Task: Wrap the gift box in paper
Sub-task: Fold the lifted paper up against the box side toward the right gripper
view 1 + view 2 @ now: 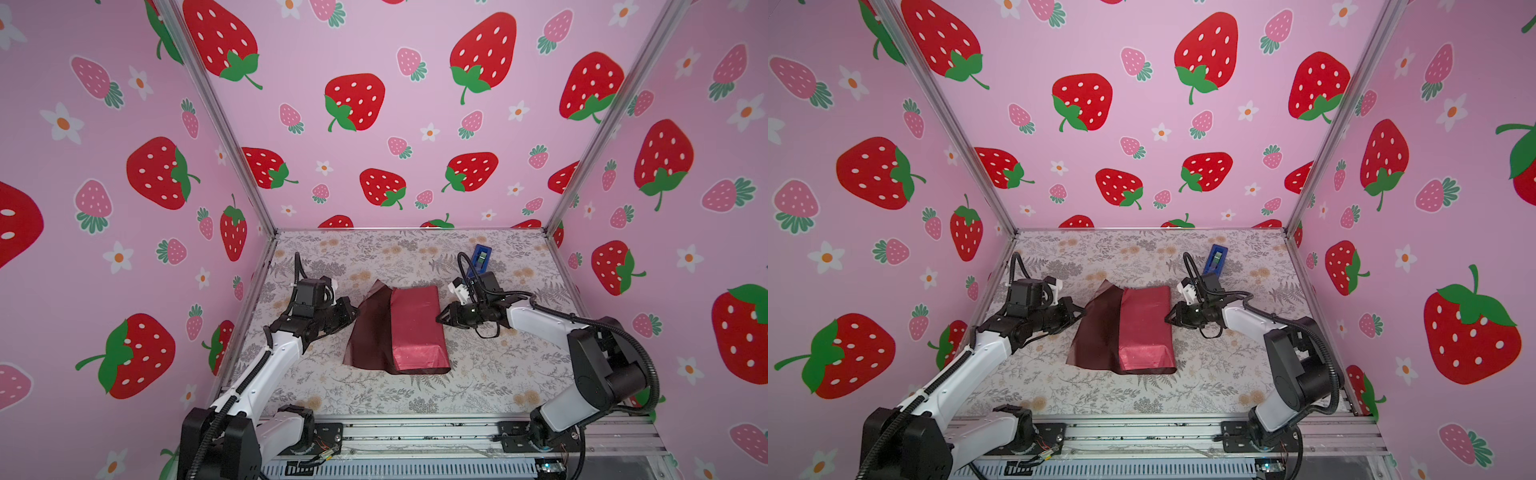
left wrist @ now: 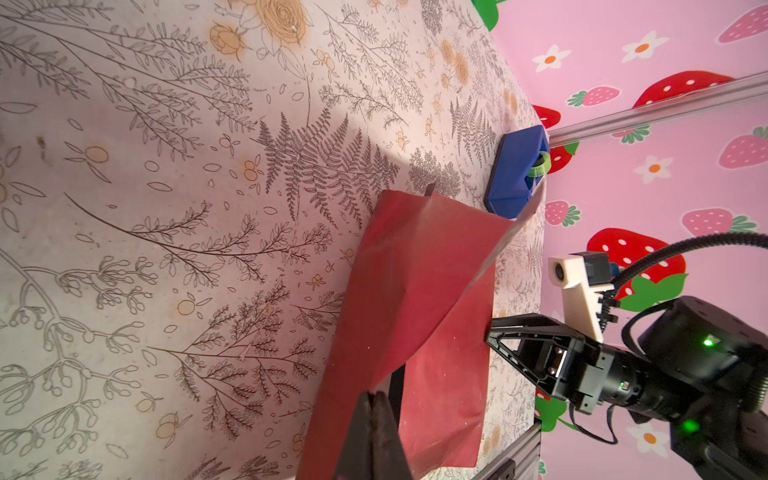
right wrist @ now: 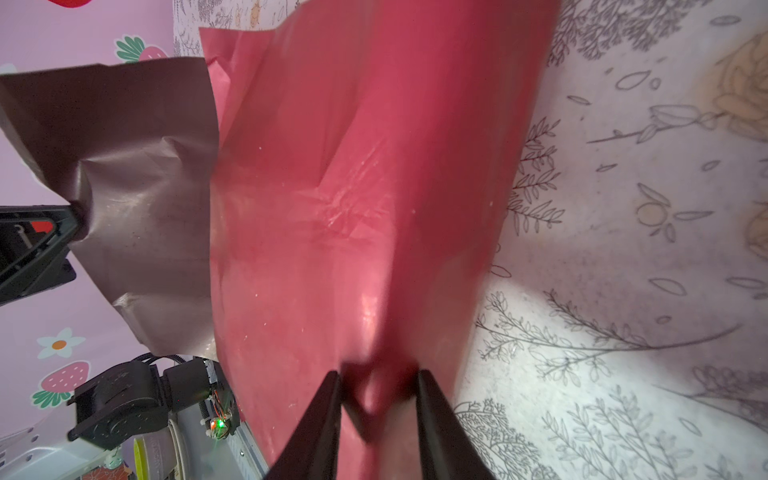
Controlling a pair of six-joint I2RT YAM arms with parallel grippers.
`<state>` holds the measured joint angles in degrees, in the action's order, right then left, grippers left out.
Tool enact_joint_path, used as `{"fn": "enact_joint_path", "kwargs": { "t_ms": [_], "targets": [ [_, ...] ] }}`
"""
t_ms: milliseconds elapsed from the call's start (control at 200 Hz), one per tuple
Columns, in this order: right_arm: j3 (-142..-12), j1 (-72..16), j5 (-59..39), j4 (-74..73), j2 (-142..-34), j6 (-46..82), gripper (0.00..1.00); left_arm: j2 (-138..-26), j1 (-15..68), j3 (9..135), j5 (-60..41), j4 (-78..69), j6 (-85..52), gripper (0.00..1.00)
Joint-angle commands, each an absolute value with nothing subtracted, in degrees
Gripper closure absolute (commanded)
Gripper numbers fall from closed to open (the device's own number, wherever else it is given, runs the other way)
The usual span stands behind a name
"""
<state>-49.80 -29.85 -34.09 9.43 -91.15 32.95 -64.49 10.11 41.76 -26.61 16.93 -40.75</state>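
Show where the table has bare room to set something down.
Bare: the front strip of table between paper and near rail; the back stretch left of the tape dispenser. Crowded: the middle, where left gripper and right gripper meet the paper.

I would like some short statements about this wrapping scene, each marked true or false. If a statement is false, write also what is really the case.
1. The left gripper is shut on the maroon flap of the paper. True.
2. The blue tape dispenser stands in front of the paper, near the arms' bases. False: it stands behind the paper, farther back and to the right.
3. The paper's crimson face lies on top, over a boxy shape. True.
4. The right gripper hangs high, away from the paper. False: it is low at the paper's right edge, with red paper between its fingers.
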Motion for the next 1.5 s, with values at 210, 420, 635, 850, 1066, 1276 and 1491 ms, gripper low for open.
{"fn": "enact_joint_path", "kwargs": {
  "t_ms": [210,420,635,850,1066,1276,1491],
  "targets": [
    [-49.04,-29.97,-30.57,13.94,-92.33,32.43,0.68,-61.12,12.33,44.16,-17.7,21.04,-50.64,1.0],
    [-48.78,-29.97,-30.67,13.74,-92.21,32.52,0.68,-60.65,12.56,45.08,-15.24,23.47,-52.2,1.0],
    [-48.63,-30.06,-30.67,13.56,-92.22,32.61,0.68,-61.88,14.77,46.38,-16.36,22.28,-53.53,1.0],
    [-48.63,-30.06,-30.76,13.43,-92.2,32.69,0.68,-63.23,18.11,47.47,-15.3,20.77,-56.43,1.0],
    [-48.52,-30.15,-30.67,13.36,-92.02,32.78,0.68,-64.29,21.19,48.32,-14.49,18.09,-60.2,1.0],
    [-48.01,-30.23,-30.59,12.99,-91.82,33.13,0.68,-64.88,23.54,50.53,-9.86,19.97,-60.33,1.0],
    [-47.69,-30.23,-30.23,12.91,-91.42,33.41,0.68,-61.02,24.07,49.45,-2.03,22.4,-60.62,1.0]
  ]
}}
